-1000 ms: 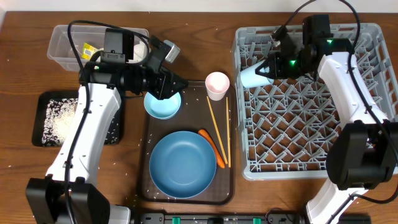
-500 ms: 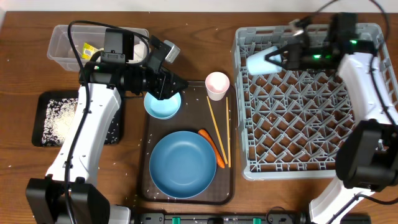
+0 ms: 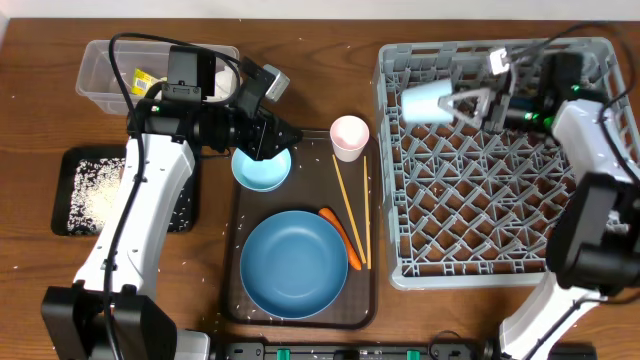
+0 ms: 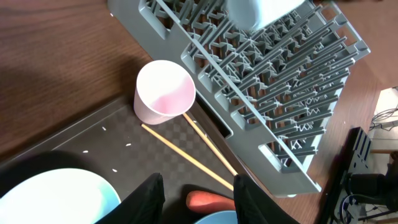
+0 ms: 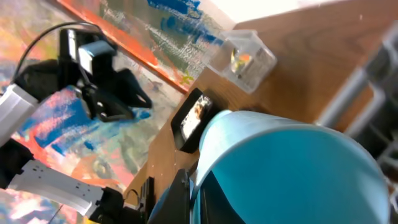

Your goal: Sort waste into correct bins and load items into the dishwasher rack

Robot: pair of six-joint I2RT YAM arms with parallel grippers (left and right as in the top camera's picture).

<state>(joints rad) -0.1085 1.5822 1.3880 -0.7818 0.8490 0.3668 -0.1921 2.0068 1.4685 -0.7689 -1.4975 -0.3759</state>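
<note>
2 arms are seen: the left arm (image 3: 128, 225) at the left of the overhead frame, the right arm (image 3: 592, 130) at its right. Each is built of white rounded links joined by black cylindrical joints (bulkiest along the lower edge). Black cables (image 3: 113, 60) are looped above the left arm's upper end. The left gripper (image 4: 198, 186) is fitted with 2 black fingers (image 4: 151, 198).

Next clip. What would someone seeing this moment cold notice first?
The big grey rack on the right draws the eye first. The right gripper holds a light-blue cup tipped sideways over the rack's upper-left corner in the overhead view. Next comes the large blue plate on the brown tray at centre, with an orange carrot beside it.
</note>
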